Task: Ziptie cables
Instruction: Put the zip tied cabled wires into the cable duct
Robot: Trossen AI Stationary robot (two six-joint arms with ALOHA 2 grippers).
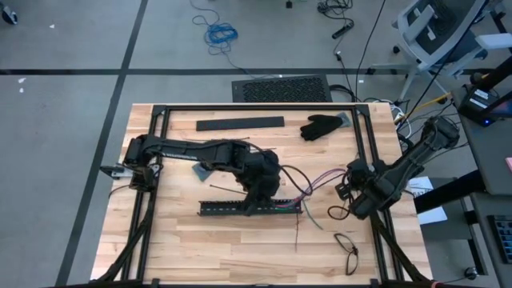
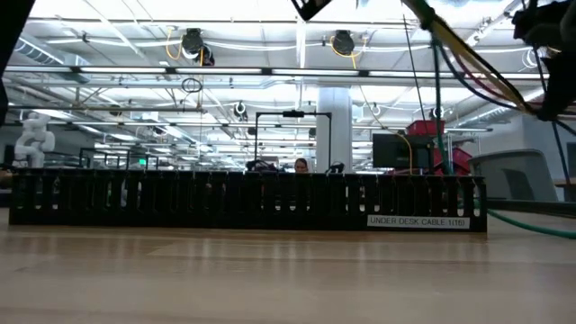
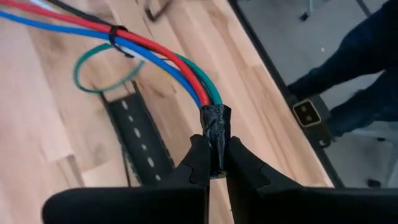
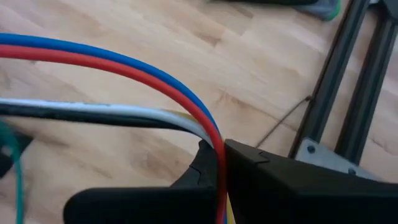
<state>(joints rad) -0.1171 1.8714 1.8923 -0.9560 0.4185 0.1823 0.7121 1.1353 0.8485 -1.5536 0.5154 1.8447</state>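
Where the scene is viewed from above, the left pincer (image 1: 264,188) is located over the middle of the wooden tabletop (image 1: 176,248), just above a long black slotted bar (image 1: 232,208). The cables (image 1: 308,186) are strung between this pincer and the right pincer (image 1: 356,192), which is positioned near the tabletop's right edge. A black glove (image 1: 322,126) and a flat black strip (image 1: 240,123) are seen toward the far edge, and a pair of eyeglasses (image 1: 346,245) lies near the front right corner.

At table height, the slotted bar (image 2: 243,200) is seen broadside, bearing a white label (image 2: 417,221). Cables (image 2: 468,63) are seen descending from the upper right.

In the left wrist view, the left pincer (image 3: 216,163) is closed on the taped black end (image 3: 216,127) of the cables (image 3: 155,53), a red, blue and green bundle bound farther along by a black ziptie (image 3: 115,34).

In the right wrist view, the right pincer (image 4: 219,163) is closed on the cables (image 4: 124,65), with red and blue strands gripped between its fingers.
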